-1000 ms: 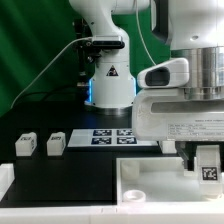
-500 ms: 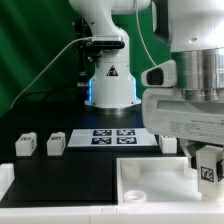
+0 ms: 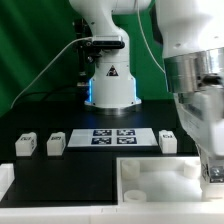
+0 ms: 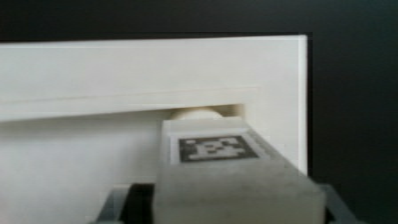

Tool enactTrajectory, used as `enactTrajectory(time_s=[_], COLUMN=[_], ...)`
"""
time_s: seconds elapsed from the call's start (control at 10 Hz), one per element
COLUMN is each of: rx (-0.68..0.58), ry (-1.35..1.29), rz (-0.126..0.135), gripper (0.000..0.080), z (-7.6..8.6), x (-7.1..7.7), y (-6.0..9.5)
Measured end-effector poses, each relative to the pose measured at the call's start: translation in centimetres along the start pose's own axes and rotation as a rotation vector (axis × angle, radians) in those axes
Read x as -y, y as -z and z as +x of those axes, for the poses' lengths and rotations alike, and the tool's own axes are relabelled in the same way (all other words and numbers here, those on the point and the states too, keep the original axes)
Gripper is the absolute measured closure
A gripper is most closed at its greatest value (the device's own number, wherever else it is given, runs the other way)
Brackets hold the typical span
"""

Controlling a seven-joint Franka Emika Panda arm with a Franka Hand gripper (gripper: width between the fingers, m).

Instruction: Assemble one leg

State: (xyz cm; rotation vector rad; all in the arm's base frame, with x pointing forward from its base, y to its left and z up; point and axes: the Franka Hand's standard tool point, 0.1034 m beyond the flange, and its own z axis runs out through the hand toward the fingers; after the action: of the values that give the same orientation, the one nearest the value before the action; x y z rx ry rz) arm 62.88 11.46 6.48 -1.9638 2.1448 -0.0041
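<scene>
My gripper is shut on a leg, a small white block with a black-and-white tag, at the exterior view's right. It holds the leg upright over the near right corner of the white tabletop. In the wrist view the held leg fills the gap between my dark fingers. Its rounded tip sits at a corner hole of the tabletop. I cannot tell whether the tip is inside the hole. Three more legs stand on the black table: two at the left and one at the right.
The marker board lies in front of the robot base. A white part edge shows at the exterior view's lower left. A round hole shows in the tabletop's near left area.
The wrist has turned about its axis over the tabletop corner, with the leg still held. The hand's body no longer hides the leg standing at the right.
</scene>
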Motion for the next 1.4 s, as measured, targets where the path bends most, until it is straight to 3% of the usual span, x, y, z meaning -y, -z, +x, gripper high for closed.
enactTrajectory(time_s=[0.1,0.2,0.3,0.4,0.6,0.9,1.2,1.4], rx=[0.0,-0.001,-0.001,-0.004,-0.037,-0.038,-0.048,-0.066], ry=[0.027,0.075,0.133,0.208,0.583,0.868,1.193,1.338], rz=[-0.001,-0.002,-0.01,-0.013,-0.039,-0.042,-0.059,-0.073], gripper=[0.0505,0.0325,0.0325,0.0185,0.0156,0.015,0.015,0.015], z=[0.0,0.1,0.0,-0.5,-1.9,-1.5,0.2,-0.3], x=[0.0,-0.1,-0.3,-0.3,-0.4,-0.3,0.1,0.2], y=[0.0,-0.1,-0.2,-0.2,-0.1,-0.2,0.1,0.2])
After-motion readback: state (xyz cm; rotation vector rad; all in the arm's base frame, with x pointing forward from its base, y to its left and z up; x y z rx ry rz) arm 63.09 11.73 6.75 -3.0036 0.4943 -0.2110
